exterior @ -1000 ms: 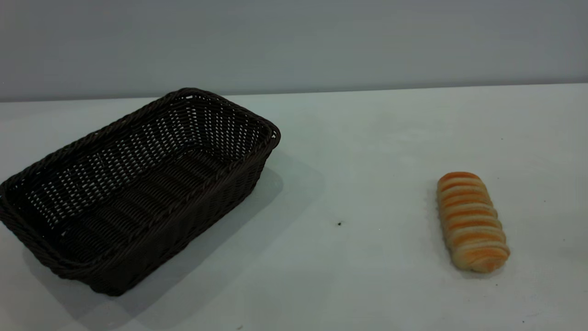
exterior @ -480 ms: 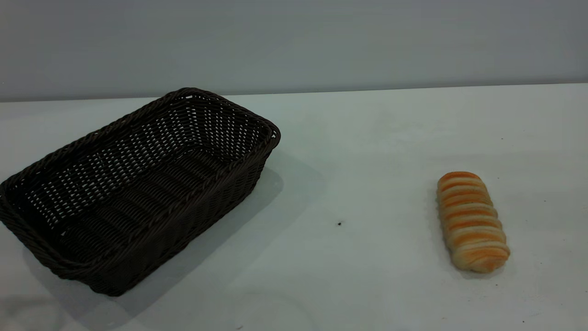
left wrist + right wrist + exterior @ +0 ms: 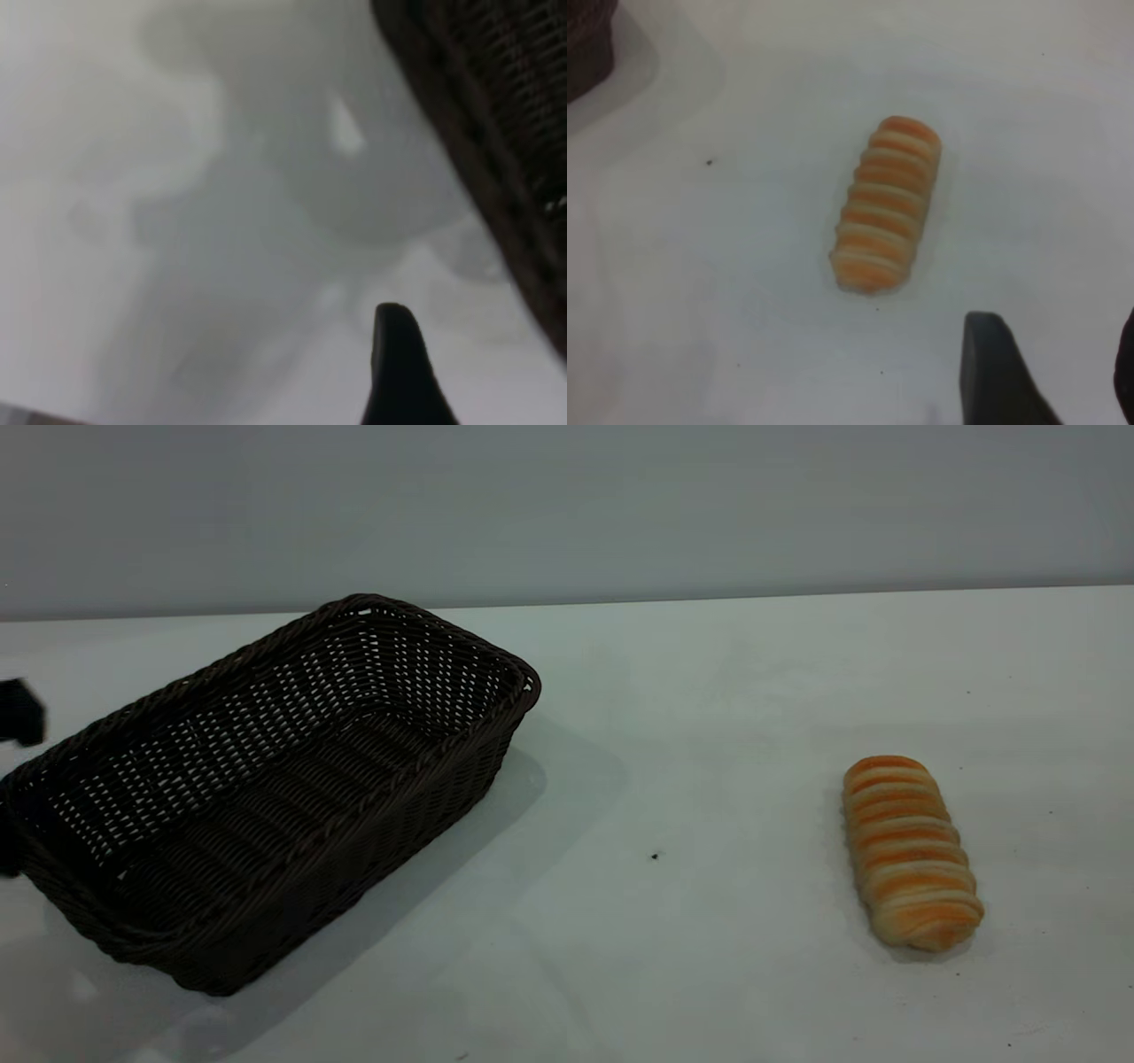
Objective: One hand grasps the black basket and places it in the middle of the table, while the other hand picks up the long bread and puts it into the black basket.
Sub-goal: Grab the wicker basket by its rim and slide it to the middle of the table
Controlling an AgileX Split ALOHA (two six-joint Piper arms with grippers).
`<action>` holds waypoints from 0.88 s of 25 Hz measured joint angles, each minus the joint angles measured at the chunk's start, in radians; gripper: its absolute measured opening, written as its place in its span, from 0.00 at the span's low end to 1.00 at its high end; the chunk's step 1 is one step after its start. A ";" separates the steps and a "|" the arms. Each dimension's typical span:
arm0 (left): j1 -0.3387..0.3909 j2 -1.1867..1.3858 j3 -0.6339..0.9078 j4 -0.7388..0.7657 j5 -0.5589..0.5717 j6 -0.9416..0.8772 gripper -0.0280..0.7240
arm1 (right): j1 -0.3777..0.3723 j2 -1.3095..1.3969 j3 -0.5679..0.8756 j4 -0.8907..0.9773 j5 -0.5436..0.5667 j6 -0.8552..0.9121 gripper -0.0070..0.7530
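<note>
Left gripper [image 3: 12, 779]: only two dark parts show at the left edge of the exterior view, one above and one at the near-left corner of the black basket [image 3: 266, 788]. The left wrist view shows a single dark fingertip [image 3: 400, 367] over bare table [image 3: 177, 221], with the basket's woven wall [image 3: 496, 133] just beside it and no contact visible. These fingers are apart.

Right gripper [image 3: 1054, 381]: not visible in the exterior view. The right wrist view shows one dark finger [image 3: 1001, 372] and the edge of a second at the frame border, with a clear gap between them, so the fingers stand apart and hold nothing. They hover above the table [image 3: 744, 310], near the long bread [image 3: 886, 217] but not touching it.

Long bread [image 3: 911, 852]: lies flat on the right part of the table [image 3: 709, 735], long axis running roughly from far to near, well apart from the basket.

Black basket: stands upright on the left part of the table, set at a diagonal, with nothing inside. A small dark speck [image 3: 655, 856] lies on the table between basket and bread.
</note>
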 joint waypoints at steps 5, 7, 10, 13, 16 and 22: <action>0.000 0.110 -0.095 -0.030 0.029 0.000 0.71 | 0.000 0.000 0.000 0.000 0.000 -0.003 0.42; 0.000 0.158 -0.133 -0.030 0.070 0.000 0.71 | 0.000 0.000 0.000 0.000 0.000 -0.003 0.42; 0.000 0.211 -0.176 -0.030 0.126 0.000 0.71 | 0.000 0.000 0.000 0.000 0.000 -0.003 0.42; 0.000 0.229 -0.196 -0.030 0.140 0.000 0.71 | 0.000 0.000 0.000 0.000 0.000 -0.003 0.42; 0.000 0.229 -0.198 -0.030 0.137 -0.018 0.71 | 0.000 0.000 0.000 0.000 0.000 -0.003 0.42; 0.000 0.269 -0.201 -0.030 0.143 -0.025 0.71 | 0.000 0.000 0.000 0.000 0.000 -0.004 0.42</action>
